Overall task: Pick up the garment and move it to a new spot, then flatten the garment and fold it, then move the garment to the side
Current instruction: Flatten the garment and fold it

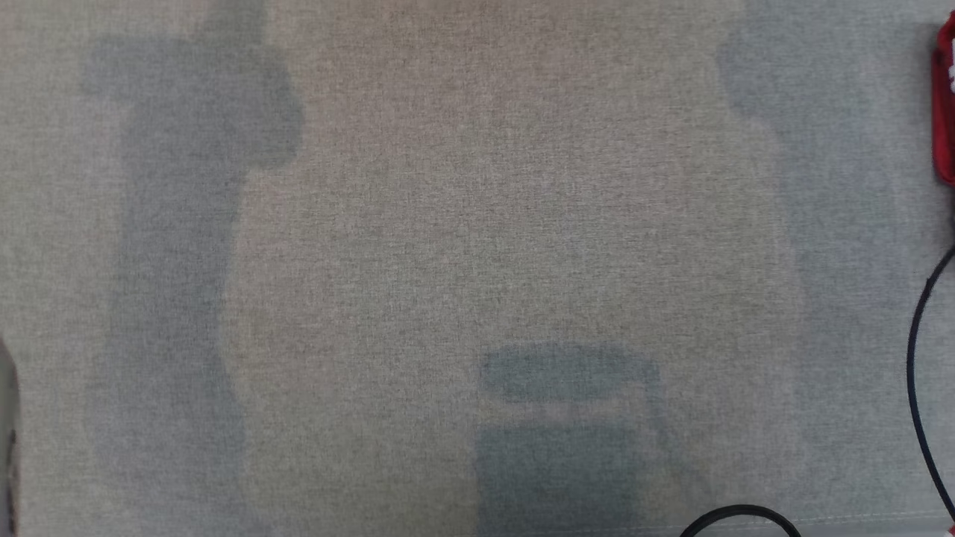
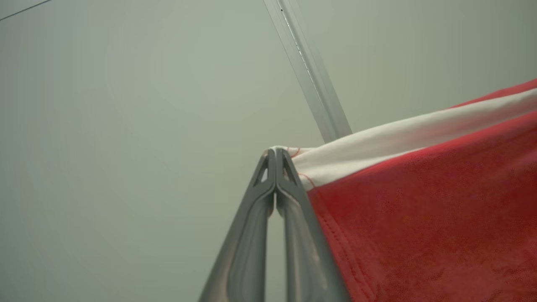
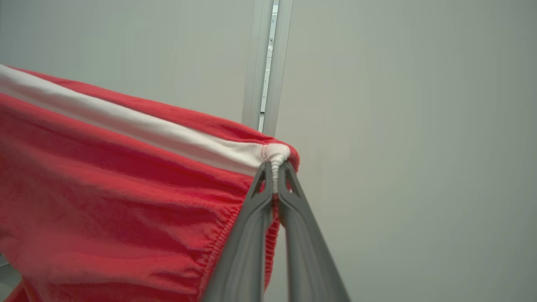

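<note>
Two corners of the red garment (image 2: 419, 201), with a white stripe along its top edge, are pinched. Left gripper (image 2: 276, 153) is clamped tight on one, right gripper (image 3: 275, 165) tight on the other. The cloth hangs stretched between them, up against a pale wall (image 2: 105, 147) with a metal rail (image 2: 310, 75). Head view: grey cloth counter (image 1: 448, 224), black cable (image 1: 914, 358) at near right.

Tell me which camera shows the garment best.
Right wrist view: the garment spreads widest there, white stripe and gathered hem clear, corner pinched in the right tool. Left wrist view shows another corner in the left tool. Head view catches a red sliver, possibly it.
</note>
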Controlling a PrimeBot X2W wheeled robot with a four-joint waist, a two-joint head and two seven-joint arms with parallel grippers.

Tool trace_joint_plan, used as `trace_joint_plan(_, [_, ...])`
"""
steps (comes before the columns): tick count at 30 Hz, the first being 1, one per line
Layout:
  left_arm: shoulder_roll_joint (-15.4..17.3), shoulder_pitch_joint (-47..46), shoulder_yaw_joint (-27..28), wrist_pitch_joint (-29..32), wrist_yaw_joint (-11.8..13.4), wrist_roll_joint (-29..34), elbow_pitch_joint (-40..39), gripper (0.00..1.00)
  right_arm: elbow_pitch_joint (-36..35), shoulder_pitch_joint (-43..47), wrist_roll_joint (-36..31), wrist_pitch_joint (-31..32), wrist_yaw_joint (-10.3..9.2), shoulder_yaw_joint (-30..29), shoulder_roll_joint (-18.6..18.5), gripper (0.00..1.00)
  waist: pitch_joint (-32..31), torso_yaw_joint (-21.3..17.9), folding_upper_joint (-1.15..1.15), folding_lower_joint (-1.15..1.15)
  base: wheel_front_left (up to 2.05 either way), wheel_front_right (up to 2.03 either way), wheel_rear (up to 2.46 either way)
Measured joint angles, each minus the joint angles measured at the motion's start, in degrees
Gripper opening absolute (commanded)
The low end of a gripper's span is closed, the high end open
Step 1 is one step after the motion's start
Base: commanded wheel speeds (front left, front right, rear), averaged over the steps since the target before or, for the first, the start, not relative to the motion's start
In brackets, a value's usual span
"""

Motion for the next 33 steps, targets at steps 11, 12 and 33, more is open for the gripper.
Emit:
trace_joint_plan(11, [-9.61, 29.97, 3.88, 0.02, -0.53, -0.99, -8.65, 0.0, -7.16, 26.47, 6.23, 0.01, -0.01, 6.19, -3.25, 0.0, 0.04, 2.57, -0.01, -0.01, 0.0, 0.0, 0.0])
trace_joint_plan(12, [-10.48, 33.94, 4.6, 0.02, -0.58, -1.07, -8.83, 0.0, -7.89, 29.69, 6.92, 0.01, -0.01, 7.25, -3.59, 0.0, -0.7, 2.72, -0.01, -0.01, 0.0, 0.0, 0.0])
trace_joint_plan(33, [-16.4, 81.47, 12.04, 0.03, -0.97, -2.94, -8.25, 0.0, -8.28, 73.74, 17.48, 0.0, -0.01, 18.53, -4.23, 0.0, -24.98, 3.76, -0.04, -0.02, 0.0, 0.0, 0.0])
